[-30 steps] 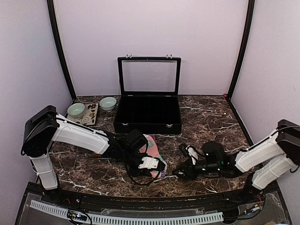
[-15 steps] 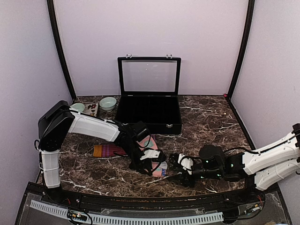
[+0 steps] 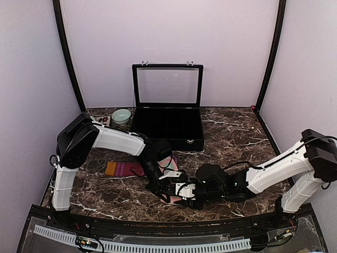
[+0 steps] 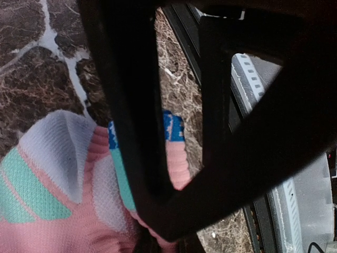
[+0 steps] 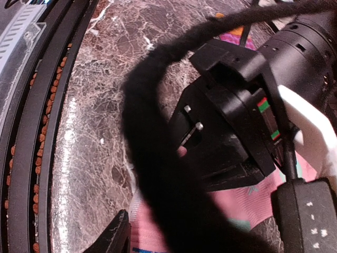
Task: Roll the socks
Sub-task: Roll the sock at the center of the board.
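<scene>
By the table's [image 3: 105, 196] front edge, left gripper [image 3: 162, 194] pinches pink sock [image 4: 52, 221]; right gripper [image 3: 182, 192] adjacent, state unclear.

- Left arm [image 3: 113, 141] rises from its base to a high shoulder, then the white forearm runs right and down toward the middle of the table.
- Its wrist bends steeply, so the left gripper [image 3: 162, 191] points down at the tabletop with its jaws closed.
- Right arm [image 3: 274, 169] is stretched out low and leans well left across the front of the table.
- Right gripper [image 3: 185, 193] sits just beside the left one, nearly tip to tip.
- Its jaws look partly apart, I think, but a black cable [image 5: 158, 158] blocks part of that wrist view.
</scene>
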Available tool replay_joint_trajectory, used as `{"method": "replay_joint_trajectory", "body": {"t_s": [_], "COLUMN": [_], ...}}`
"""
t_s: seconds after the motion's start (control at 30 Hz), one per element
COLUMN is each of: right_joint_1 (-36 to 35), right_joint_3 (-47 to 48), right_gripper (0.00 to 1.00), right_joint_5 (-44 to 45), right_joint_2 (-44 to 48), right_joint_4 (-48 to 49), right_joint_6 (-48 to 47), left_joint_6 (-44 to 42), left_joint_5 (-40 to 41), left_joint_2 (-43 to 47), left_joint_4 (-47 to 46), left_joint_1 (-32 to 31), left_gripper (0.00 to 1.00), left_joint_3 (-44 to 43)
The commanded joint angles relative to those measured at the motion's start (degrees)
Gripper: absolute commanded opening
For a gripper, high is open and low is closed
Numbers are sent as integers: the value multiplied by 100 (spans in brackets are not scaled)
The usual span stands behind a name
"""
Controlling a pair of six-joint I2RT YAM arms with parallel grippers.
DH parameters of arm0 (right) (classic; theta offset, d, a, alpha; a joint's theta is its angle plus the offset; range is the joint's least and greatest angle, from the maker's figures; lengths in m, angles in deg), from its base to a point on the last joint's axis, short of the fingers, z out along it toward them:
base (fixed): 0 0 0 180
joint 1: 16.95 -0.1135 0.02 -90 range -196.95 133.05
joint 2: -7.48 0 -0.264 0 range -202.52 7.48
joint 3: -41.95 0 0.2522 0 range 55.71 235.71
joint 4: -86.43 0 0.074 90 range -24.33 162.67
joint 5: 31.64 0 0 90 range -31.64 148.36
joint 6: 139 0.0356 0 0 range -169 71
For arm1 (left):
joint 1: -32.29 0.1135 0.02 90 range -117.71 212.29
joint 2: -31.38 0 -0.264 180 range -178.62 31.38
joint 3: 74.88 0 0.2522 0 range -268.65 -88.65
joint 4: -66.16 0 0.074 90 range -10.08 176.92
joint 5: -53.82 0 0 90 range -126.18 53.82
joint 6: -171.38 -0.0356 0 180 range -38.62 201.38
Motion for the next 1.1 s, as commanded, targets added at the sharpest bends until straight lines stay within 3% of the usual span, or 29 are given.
{"method": "replay_joint_trajectory", "body": {"t_s": [0.0, 0.47, 0.73, 0.87, 1.07], "right_joint_1": [-54, -56, -62, -73, -12], "right_joint_3": [196, 37, -333, -469, -553], "right_gripper": [41, 37, 10, 6, 0], "right_joint_5": [-223, -300, -56, -55, -269], "right_joint_2": [-422, -1124, -1198, -1267, -1448], "right_joint_4": [364, 924, 1274, 1328, 1154], "right_joint_6": [-392, 224, 775, 1073, 1754], "left_joint_6": [-168, 91, 244, 405, 728], "left_joint_5": [859, 962, 1123, 1174, 1457], "left_joint_2": [-512, -511, -513, -503, -252], "left_joint_4": [939, 659, 513, 412, 365], "left_joint_1": [-47, 14, 32, 79, 269], "left_gripper": [0, 1, 13, 20, 37], "left_joint_3": [263, 155, 166, 89, 101]}}
